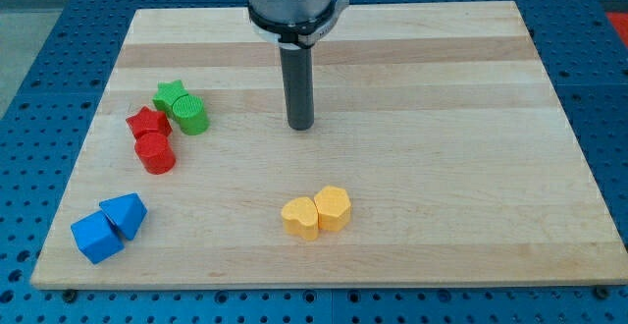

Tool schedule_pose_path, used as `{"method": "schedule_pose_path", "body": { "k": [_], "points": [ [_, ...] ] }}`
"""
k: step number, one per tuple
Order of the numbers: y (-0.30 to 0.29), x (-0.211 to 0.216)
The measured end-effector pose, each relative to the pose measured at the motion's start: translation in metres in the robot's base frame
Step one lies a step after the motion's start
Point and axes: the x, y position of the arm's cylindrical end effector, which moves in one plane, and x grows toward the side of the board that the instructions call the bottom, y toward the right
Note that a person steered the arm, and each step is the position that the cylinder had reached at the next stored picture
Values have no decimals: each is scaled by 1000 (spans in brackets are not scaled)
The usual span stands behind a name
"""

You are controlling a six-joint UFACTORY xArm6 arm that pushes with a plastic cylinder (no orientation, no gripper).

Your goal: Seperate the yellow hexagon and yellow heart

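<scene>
My tip point(300, 126) rests on the counter point(442, 88) near its centre, well apart from every block. There are no fingers on this rig, so nothing opens, closes or holds; the rod only pushes.

The two blocks I care about sit at about six o'clock from my tip, toward the view's bottom: the yellow heart point(300, 217) at nine o'clock of the yellow hexagon point(333, 207), the two touching along one side. I judge which is which only loosely, since their outlines are small here.

They look like small, rigid, light blocks, and I expect them to slide easily on smooth wood and to spin if struck off-centre. I cannot take hold of them. The place to press, as I judge it, is the seam between them, or the outer face of one alone, so the other stays put.

The counter is a pale wooden board, flat and bare around the pair, with open room at three o'clock and twelve o'clock of them. The board's near edge lies close at six o'clock, so a push that way risks a fall.

Far off at nine o'clock sit a green star point(172, 95), green cylinder point(190, 115), red star point(147, 123), red cylinder point(156, 153) and two blue blocks point(109, 228).
</scene>
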Motion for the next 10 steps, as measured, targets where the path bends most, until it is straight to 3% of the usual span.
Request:
{"method": "schedule_pose_path", "body": {
  "k": [2,6,8,9,10],
  "points": [
    [-4,1],
    [-31,122],
    [24,144],
    [-16,144],
    [-4,174]
  ]
}}
